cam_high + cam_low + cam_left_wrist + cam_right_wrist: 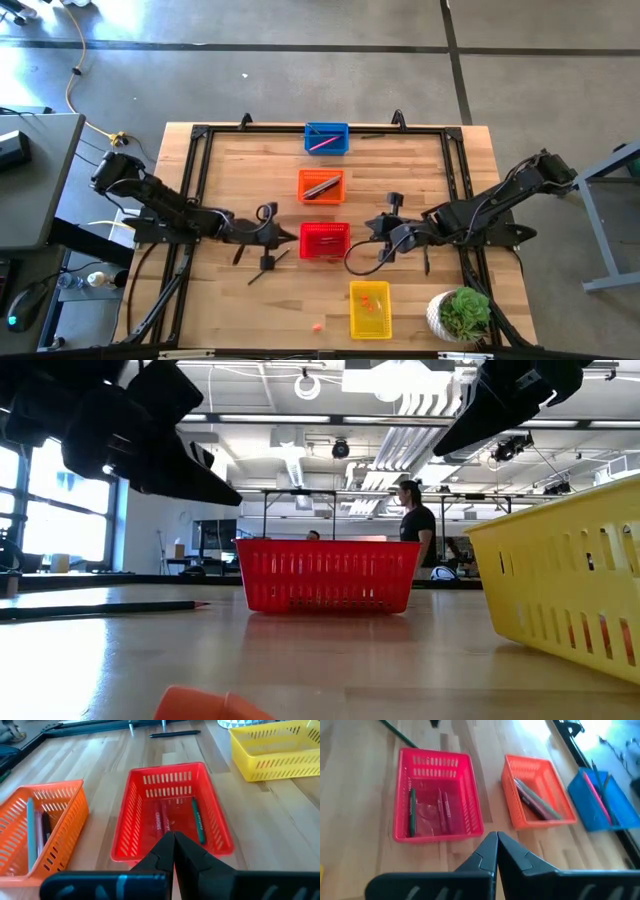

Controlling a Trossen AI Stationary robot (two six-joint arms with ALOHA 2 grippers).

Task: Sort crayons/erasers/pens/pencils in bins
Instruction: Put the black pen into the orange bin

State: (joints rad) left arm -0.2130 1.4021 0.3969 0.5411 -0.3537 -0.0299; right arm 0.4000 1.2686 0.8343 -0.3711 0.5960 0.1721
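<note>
Green crayon (198,821) in red bin (170,775), left wrist view.

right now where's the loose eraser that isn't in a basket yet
In the high view the eraser lies on the bare wood near the table's front edge, just left of the yellow basket and in front of the red basket.

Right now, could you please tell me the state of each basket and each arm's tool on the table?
Blue plastic mesh basket: upright, holds thin sticks.
Orange plastic mesh basket: upright, holds sticks.
Red plastic mesh basket: upright, holds crayons.
Yellow plastic mesh basket: upright, holds small orange-red erasers.
Left tool: shut, empty, beside the red basket.
Right tool: shut, empty.
</note>
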